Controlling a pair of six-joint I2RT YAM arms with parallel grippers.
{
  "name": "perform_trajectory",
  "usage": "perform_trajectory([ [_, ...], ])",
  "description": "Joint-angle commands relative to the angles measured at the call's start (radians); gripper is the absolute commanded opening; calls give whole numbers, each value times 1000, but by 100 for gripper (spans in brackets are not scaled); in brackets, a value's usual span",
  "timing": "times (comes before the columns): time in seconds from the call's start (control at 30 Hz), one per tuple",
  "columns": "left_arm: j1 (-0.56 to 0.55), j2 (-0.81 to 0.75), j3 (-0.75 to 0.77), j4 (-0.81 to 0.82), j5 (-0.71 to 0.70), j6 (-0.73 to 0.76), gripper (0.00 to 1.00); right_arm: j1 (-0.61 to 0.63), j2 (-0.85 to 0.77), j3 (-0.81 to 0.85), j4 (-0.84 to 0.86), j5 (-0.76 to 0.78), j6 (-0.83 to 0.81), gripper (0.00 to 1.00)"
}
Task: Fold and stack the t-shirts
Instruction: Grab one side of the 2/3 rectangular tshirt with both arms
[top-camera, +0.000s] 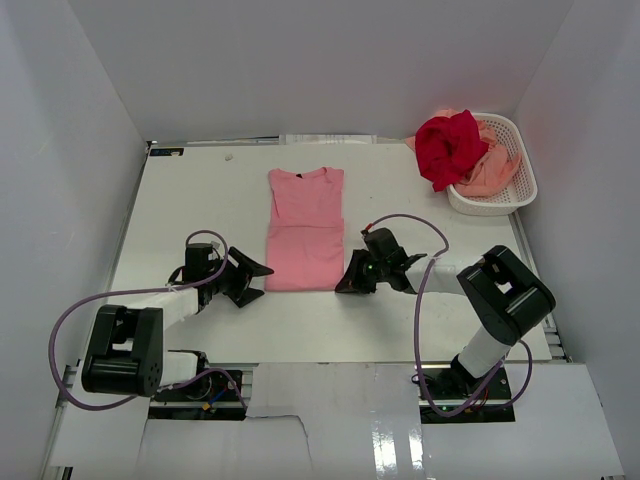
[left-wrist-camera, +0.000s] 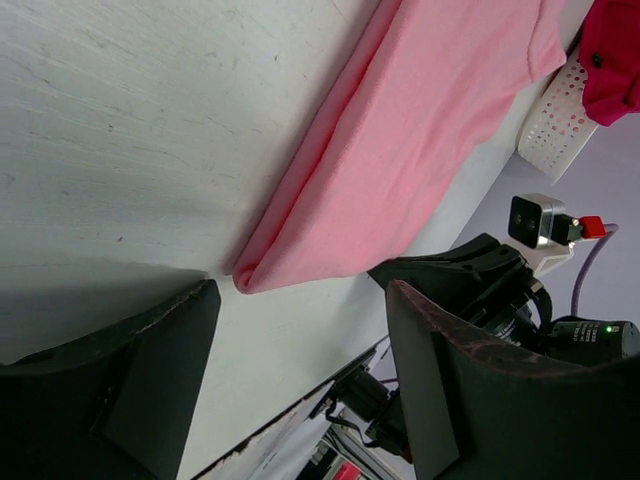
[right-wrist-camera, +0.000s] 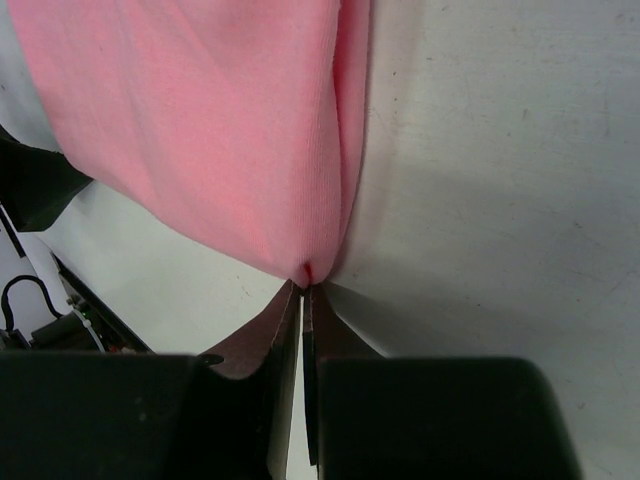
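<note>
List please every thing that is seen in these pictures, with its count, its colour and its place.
pink t-shirt: one, pink, lying flat in the middle of the table, sides folded in
red t-shirt: one, deep red, crumpled, in the basket and hanging over its left rim
peach t-shirt: one, pale peach-salmon, crumpled in the basket under the red one
basket: one, white lattice, far right corner of the table
table: one, white, under everything
left gripper: one, black, open, just off the pink t-shirt's near left corner
right gripper: one, black, shut on the pink t-shirt's near right corner
</note>
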Motion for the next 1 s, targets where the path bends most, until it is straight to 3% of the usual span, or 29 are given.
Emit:
perform_trajectory([
  [0.0,-6,56,-42,-102,-130,54,79,5,27,24,-76,27,-31,8],
  [0.2,-11,122,-54,-60,-133,50,64,5,22,13,-68,22,-30,8],
  [0.37,-11,139,-48,-60,-139,63,63,5,10,6,-66,24,-27,8],
  [0.47,-11,139,-51,-60,-139,66,57,5,7,6,-69,25,-28,8],
  [0.67,-11,127,-57,-56,-121,66,27,5,2,9,-72,28,-27,8],
  [0.73,-11,127,-55,-54,-110,67,10,5,-1,10,-72,27,-30,8],
  [0.77,-11,127,-54,-53,-104,70,6,5,-1,12,-74,27,-30,8],
  [0.83,-11,136,-45,-19,-75,81,0,5,-6,16,-77,24,-34,8],
  [0.97,-11,168,-16,-17,-30,103,0,5,-24,24,-98,22,-56,8],
])
